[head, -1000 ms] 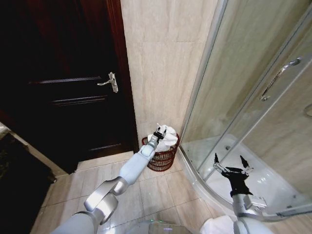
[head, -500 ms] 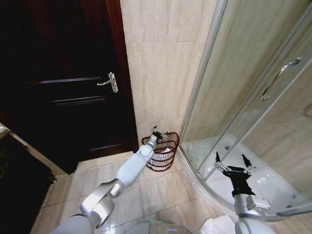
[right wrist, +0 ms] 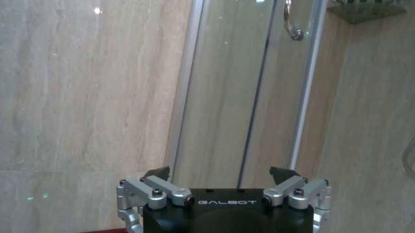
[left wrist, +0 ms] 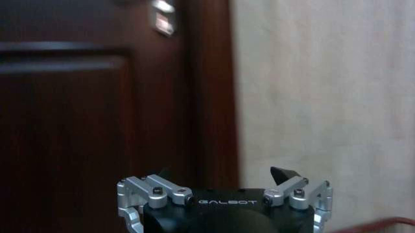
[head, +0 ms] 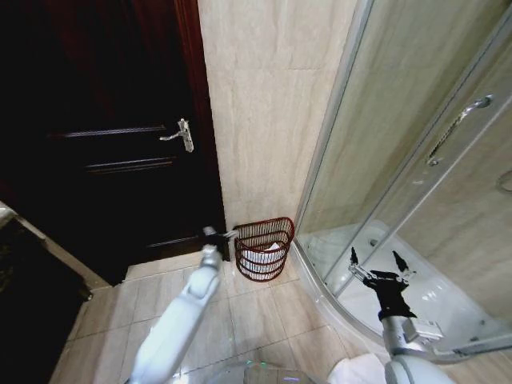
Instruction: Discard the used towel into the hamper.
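Since a second ago, the left gripper has let go of the towel and swung clear toward the dark door; its fingers stand spread and empty. White cloth now lies inside the hamper, against the tiled wall. The right gripper waits, spread, by the shower enclosure. Judgement: drop completed. Only arm retraction remains.

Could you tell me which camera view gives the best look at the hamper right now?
The head view: the whole hamper stands on the floor against the wall, with white towel inside. The left wrist view catches just a sliver of its rim. In the right wrist view a reddish strip at the edge may be it.
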